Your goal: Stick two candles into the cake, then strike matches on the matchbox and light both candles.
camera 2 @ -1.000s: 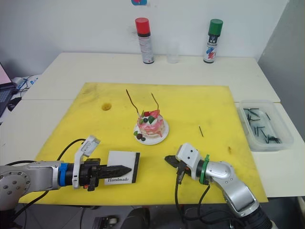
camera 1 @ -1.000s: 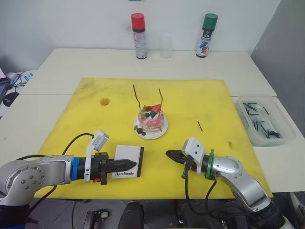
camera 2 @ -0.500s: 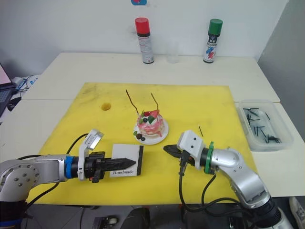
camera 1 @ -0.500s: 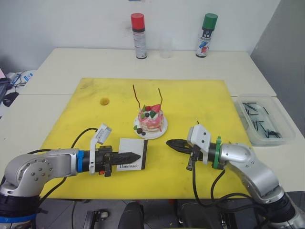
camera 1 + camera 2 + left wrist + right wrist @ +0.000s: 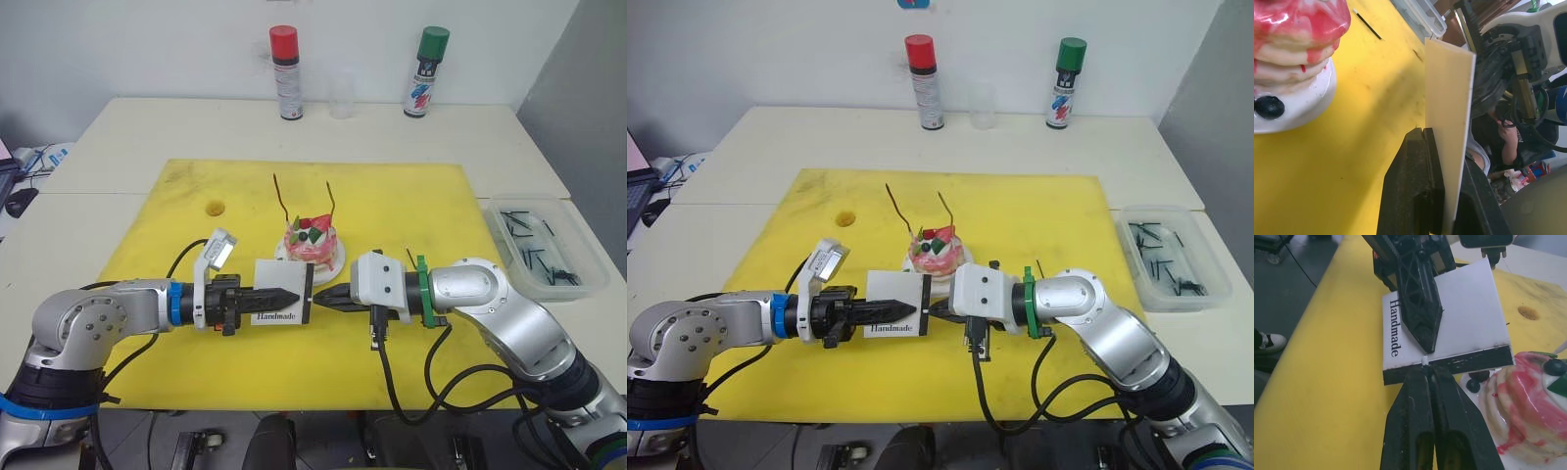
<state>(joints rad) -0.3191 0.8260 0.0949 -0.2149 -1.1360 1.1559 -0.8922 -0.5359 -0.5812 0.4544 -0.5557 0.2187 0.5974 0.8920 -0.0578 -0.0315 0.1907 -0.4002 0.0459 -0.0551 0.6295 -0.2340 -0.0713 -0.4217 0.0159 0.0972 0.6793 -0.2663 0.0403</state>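
My left gripper point(image 5: 290, 295) clamps the flat white "Handmade" matchbox point(image 5: 282, 294), my right gripper point(image 5: 1426, 366) pinches a pale-tipped match point(image 5: 1425, 360) against its dark strip, small pink-and-white cake point(image 5: 312, 238) just behind

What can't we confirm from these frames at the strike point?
- Match: right wrist view shows just a tiny pale tip at the shut right gripper; its stick is hidden between the fingers.
- Contact with the dark strip of the flat white "Handmade" matchbox: too small to tell in the eye views.
- Flame or spark: none discernible.
- Left gripper clamps the box; the box hides its far finger's tip in the left wrist view.
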